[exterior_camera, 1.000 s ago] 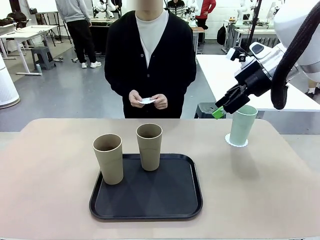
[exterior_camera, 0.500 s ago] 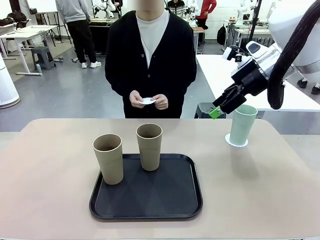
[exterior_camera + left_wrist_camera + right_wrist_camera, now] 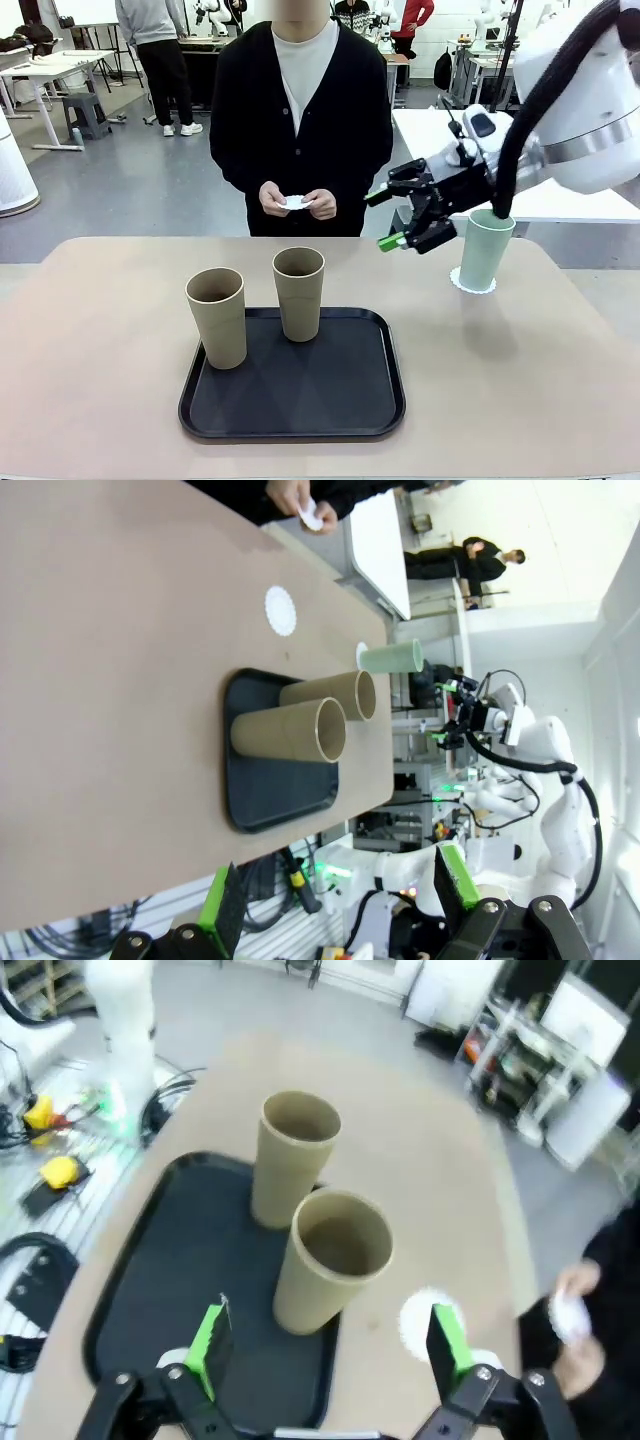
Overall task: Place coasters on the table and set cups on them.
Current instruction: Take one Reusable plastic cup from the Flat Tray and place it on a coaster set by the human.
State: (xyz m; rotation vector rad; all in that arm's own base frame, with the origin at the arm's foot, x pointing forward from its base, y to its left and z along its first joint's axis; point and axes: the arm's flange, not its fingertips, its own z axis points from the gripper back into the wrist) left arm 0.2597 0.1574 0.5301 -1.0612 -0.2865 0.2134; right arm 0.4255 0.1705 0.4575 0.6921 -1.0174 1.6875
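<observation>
Two tan-brown cups (image 3: 299,292) (image 3: 217,316) stand upright on the black tray (image 3: 300,400). At the right of the table (image 3: 100,350), the mint green cup (image 3: 485,249) stands on a white coaster (image 3: 472,289). My right gripper (image 3: 380,220) hovers open and empty, left of the mint cup and above the table's far side. From its wrist I look down on both tan cups (image 3: 331,1257) (image 3: 291,1158) and a bare coaster (image 3: 428,1322) on the table. The person's hands hold another coaster (image 3: 293,202). My left gripper (image 3: 335,895) is open, far from the tray (image 3: 262,790).
The person stands at the far edge, hands held above it. A white table (image 3: 440,150) lies behind the right arm. Open tabletop surrounds the tray on the left, front and right. A second coaster (image 3: 281,611) lies beyond the tray toward the person.
My right gripper has swung left, away from the mint cup, and turned so its open fingers point left. The cups, tray and person's hands have stayed put.
</observation>
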